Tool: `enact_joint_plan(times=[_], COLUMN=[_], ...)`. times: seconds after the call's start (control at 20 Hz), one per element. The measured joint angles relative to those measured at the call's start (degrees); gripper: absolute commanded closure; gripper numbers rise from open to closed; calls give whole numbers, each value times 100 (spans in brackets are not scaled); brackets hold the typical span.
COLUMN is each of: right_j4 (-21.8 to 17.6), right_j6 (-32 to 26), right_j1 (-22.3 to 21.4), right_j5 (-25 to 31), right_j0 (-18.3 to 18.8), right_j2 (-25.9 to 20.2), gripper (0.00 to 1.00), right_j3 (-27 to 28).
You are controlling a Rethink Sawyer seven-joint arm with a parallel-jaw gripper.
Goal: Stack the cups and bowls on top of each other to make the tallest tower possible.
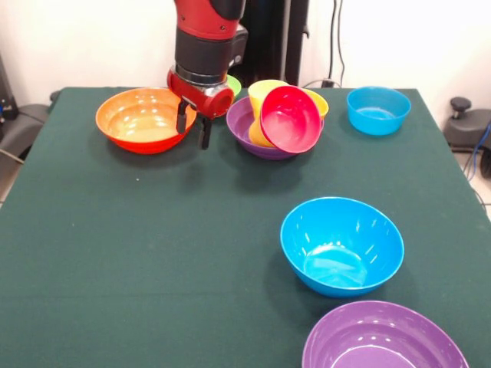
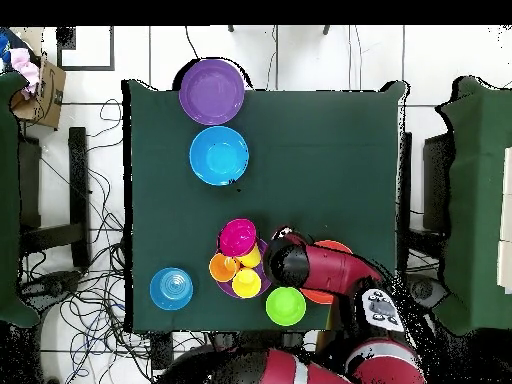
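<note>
While the jaws of the gripper (image 1: 193, 126) hang released and empty beside the purple bowl (image 1: 247, 130), little is built — it holds only a tilted red bowl (image 1: 290, 119) and cups (image 1: 262, 96); other bowls lie scattered.

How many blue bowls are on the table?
2. A large blue bowl sits alone beside the purple bowl at the front view's near edge; a small blue bowl stands alone at a far corner.

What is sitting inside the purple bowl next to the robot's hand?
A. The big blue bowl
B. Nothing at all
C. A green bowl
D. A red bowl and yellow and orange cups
D: the purple bowl holds a tilted red bowl with a yellow cup and an orange cup beside it; the overhead view shows them all together.
</note>
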State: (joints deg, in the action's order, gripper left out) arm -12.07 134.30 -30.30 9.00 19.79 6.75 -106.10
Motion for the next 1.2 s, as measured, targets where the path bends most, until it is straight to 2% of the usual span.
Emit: enact_joint_plan(times=[0.3, 0.8, 1.2], right_j4=[2, 2, 0], right_j6=[0, 0, 0], right_j1=[205, 217, -17], right_j5=[-2, -1, 175], right_j0=[-9, -25, -1], right_j2=[55, 91, 93], gripper=[0, 0, 0], right_j3=[2, 2, -52])
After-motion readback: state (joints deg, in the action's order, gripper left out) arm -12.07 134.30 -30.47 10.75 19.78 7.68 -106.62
